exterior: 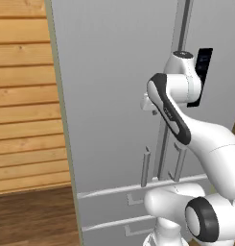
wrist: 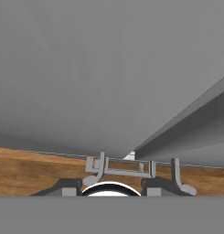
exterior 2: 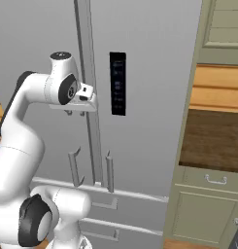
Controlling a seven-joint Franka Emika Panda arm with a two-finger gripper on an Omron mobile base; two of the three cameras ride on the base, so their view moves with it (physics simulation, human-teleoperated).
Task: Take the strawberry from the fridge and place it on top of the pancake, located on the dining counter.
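While the fridge (exterior 2: 149, 97) filling the frame's centre stands shut, hiding the strawberry, I judge its stiff, heavy door wants pulling by a bar handle (exterior 2: 110, 172); my claw is (exterior 2: 76, 112) spread open.

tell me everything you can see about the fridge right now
The fridge is a tall, light-grey French-door unit with a smooth, matte look. Both doors are shut, meeting at a darker vertical seam, with bar handles on either side of it. A black control panel sits on the right door. Two drawers with flat pulls lie at the bottom. It stands between a wood-plank wall and green cabinets. The gripper is close to the seam; contact cannot be told.
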